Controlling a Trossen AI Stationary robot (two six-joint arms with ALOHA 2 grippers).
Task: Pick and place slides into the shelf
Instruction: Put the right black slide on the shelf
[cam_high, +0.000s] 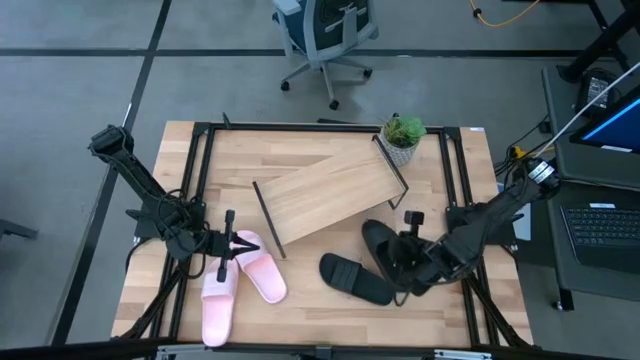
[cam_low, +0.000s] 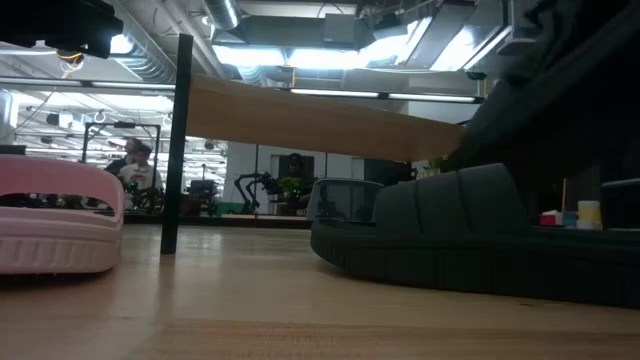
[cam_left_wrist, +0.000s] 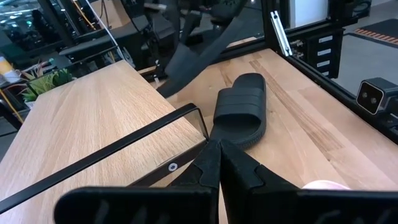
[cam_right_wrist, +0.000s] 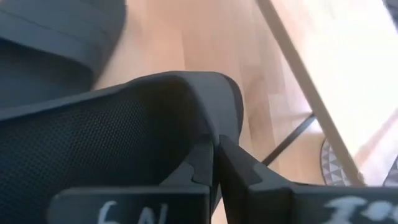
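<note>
R claw (cam_high: 408, 250) pinched tight on rim of one black slide (cam_high: 385, 243), near shelf's (cam_high: 330, 196) front R corner; 2nd black slide (cam_high: 355, 278) flat on tabletop (cam_high: 450, 310) just beside. L claw (cam_high: 226, 244) closed, empty, over pink pair (cam_high: 240, 283) at L front.

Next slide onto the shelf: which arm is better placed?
Right. The right gripper has its fingers pinched on a black slide beside the shelf. The left gripper is shut and empty by the pink slides.
</note>
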